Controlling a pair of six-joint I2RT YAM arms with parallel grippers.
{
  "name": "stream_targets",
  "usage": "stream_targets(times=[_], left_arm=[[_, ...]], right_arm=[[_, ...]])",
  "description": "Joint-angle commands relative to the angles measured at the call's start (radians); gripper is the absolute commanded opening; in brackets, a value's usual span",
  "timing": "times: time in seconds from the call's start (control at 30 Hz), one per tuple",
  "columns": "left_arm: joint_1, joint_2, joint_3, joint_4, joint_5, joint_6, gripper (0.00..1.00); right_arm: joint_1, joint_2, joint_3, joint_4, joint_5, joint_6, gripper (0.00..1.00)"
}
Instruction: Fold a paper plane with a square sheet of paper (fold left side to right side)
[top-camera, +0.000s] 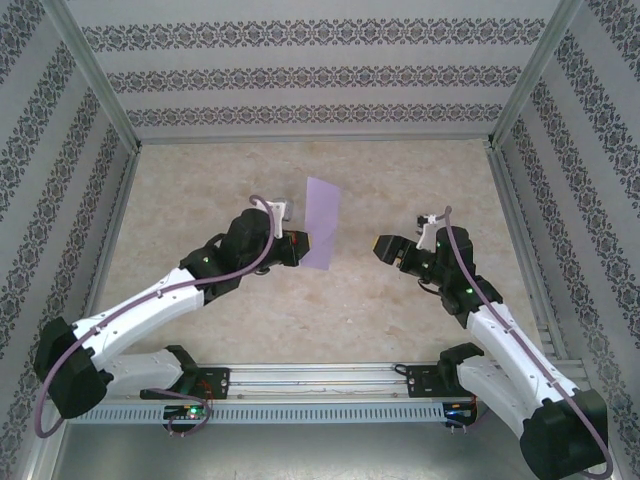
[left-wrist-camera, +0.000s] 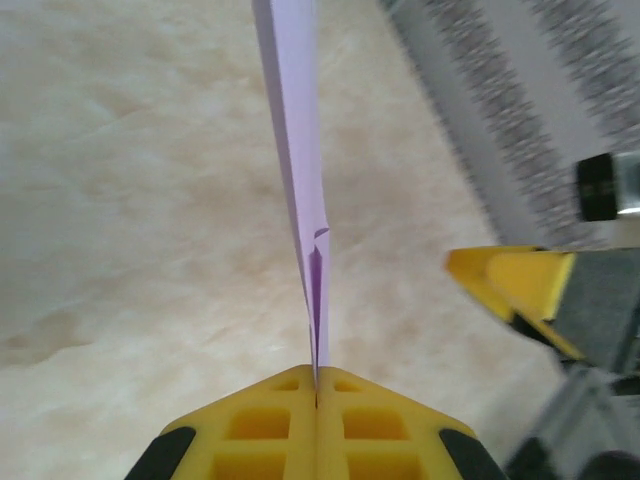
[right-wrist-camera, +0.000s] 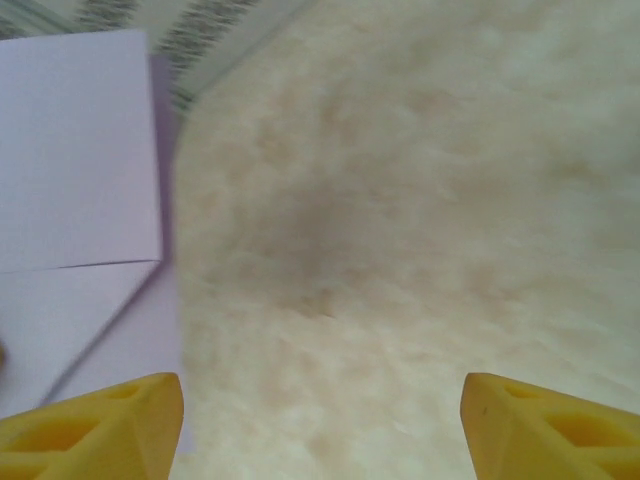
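Over the table's middle, your left gripper pinches the folded paper upright; your right gripper is spread open nearby.

The sheet of paper stands on edge above the table centre. The left gripper pinches its left edge, and the right gripper sits apart to its right.

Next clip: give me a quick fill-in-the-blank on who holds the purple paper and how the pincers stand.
1. The left pincer is ____ on the folded lavender paper.
2. The right pincer stands ____, with nothing in it.
3. In the top view, the lavender paper stands on edge ____ the two pincers.

Missing words: shut; open; between.
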Motion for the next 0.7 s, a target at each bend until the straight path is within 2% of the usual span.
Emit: stream_targets(times=[0.0, 0.13, 0.37, 0.53, 0.67], left_arm=[[-0.022, 0.064, 0.098, -0.422, -0.167, 0.142, 0.0], [-0.084, 0.132, 0.21, -0.618, -0.374, 0.155, 0.0], [-0.194, 0.298, 0.382, -0.941, -0.698, 0.07, 0.0], [-0.258, 0.468, 0.484, -1.127, -0.824, -0.05, 0.0], [-0.307, 0.587, 0.542, -1.194, -0.849, -0.138, 0.0]], right_arm=[[-0.028, 0.012, 0.033, -0.244, 0.104, -0.131, 0.82], [-0.052, 0.059, 0.049, -0.307, 0.155, -0.171, 0.98], [-0.094, 0.128, 0.052, -0.317, 0.196, -0.197, 0.98], [-0.136, 0.127, 0.035, -0.319, 0.203, -0.207, 0.98], [-0.151, 0.11, 0.008, -0.302, 0.206, -0.2, 0.98]])
